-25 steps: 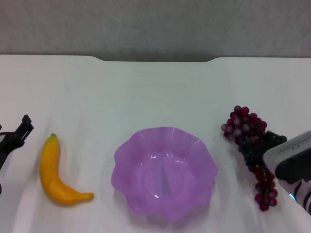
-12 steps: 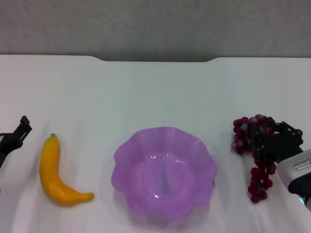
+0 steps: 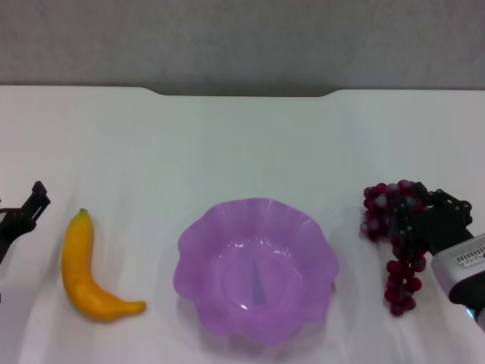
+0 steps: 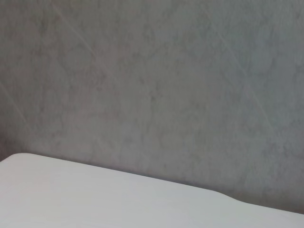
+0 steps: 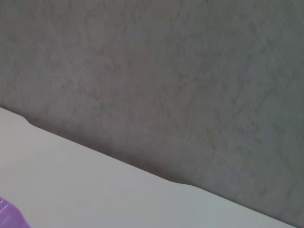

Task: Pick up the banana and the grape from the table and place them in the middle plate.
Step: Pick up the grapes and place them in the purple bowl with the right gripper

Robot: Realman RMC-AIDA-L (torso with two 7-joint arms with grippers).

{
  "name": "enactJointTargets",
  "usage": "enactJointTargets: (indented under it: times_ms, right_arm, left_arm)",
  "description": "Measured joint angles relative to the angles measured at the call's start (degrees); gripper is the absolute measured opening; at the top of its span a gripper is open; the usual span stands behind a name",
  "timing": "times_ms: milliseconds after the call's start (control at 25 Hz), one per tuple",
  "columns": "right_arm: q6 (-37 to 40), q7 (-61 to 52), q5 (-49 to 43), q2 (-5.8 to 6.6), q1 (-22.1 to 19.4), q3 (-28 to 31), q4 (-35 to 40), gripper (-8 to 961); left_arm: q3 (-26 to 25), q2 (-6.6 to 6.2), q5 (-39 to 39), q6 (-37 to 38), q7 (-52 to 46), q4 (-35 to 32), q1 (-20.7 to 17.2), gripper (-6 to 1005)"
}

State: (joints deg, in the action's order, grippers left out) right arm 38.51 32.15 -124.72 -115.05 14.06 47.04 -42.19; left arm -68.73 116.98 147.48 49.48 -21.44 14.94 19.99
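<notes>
Grape (image 3: 394, 250) is off the table (image 3: 242, 144), dangling from the right gripper (image 3: 417, 220), which is clamped on the upper part of the bunch, just right of the middle plate (image 3: 256, 267). Lower end of the bunch hangs loose below the fingers. Plate is empty. Banana (image 3: 87, 267) lies flat on the table left of the plate, apart from its rim. Left gripper (image 3: 23, 212) sits at the left edge beside the banana, not touching it; can't tell if it's open or closed from here. Wrist views show only wall and table edge; the right one also catches a sliver of the plate.

Risks, my read:
- grip is on a few grapes near the top, so a swing during the carry could shake the bunch free
- the hanging tail could drag on the scalloped rim and shove the light plate
- releasing too near the rim could leave the bunch draped over the edge
</notes>
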Motion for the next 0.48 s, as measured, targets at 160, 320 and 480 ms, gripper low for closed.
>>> enactJointTargets:
  times_ms: [160,320,480]
  right_arm:
    - [0.9,0.01,0.0,0.0,-0.01,-0.47,0.42,307]
    - [1.13,0.02,0.0,0.0,-0.03,-0.88,0.54,286]
    - [1.21,0.02,0.01,0.0,-0.05,-0.9,0.54,280]
  left_arm:
    - [0.09,0.0,0.0,0.0,0.0,0.0,0.04,891]
    - [0.09,0.0,0.0,0.0,0.0,0.0,0.02,891]
    - [0.09,0.0,0.0,0.0,0.0,0.0,-0.01,890]
